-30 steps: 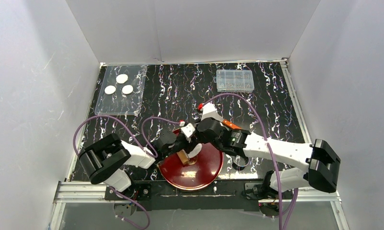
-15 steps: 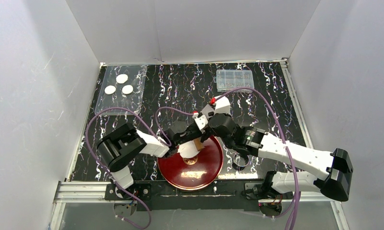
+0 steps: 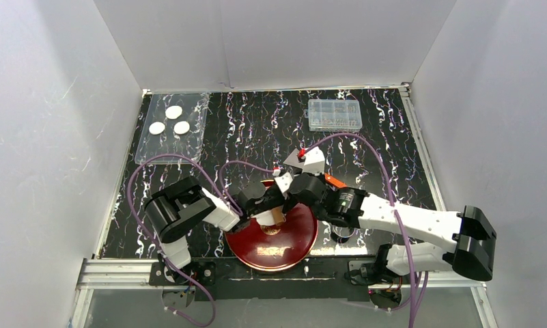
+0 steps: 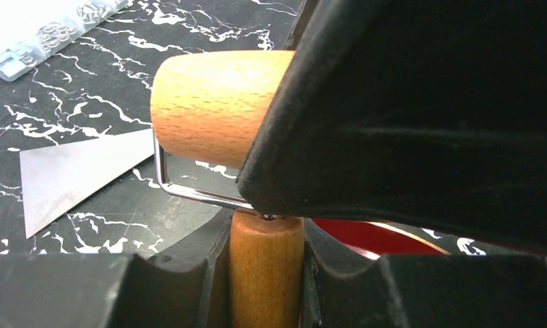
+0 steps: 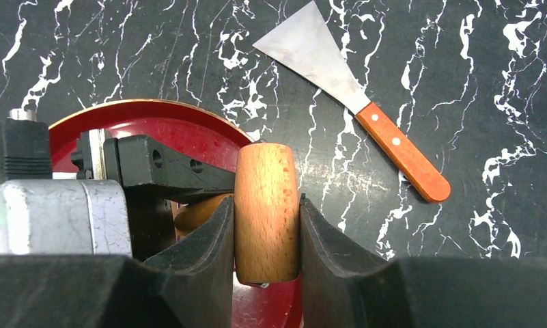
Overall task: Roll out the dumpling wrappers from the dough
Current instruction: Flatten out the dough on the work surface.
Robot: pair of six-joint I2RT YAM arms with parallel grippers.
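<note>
Note the left gripper (image 4: pixel 267 290), fingers (image 4: pixel 188 287) clenched on the round wooden handle (image 4: pixel 265 260) of the small wooden roller (image 4: pixel 216 102). Note the right gripper (image 5: pixel 267 263), fingers (image 5: pixel 202 253) pinched across that tool's pale wooden barrel (image 5: pixel 265 191). Record both as grasping the one tool, with its bent metal yoke (image 4: pixel 188 193) between handle and barrel. Judge the step as a handover or steadying of the tool above the round red plate (image 5: pixel 181 133). Free the barrel before any rolling, to let it turn, and hold the handle grip firm meanwhile. Set the barrel down level, press lightly, work from the middle outward, and stay inside the plate rim. Cannot make out the dough in any view; presume it hidden under the grippers on the plate. Avoid the steel scraper with the orange handle (image 5: pixel 356 102), lying near the plate on the black marbled table (image 3: pixel 243 130). Count three white round dumpling wrappers (image 3: pixel 181 127) on the clear tray (image 3: pixel 161 152) at the far left corner, close together.
</note>
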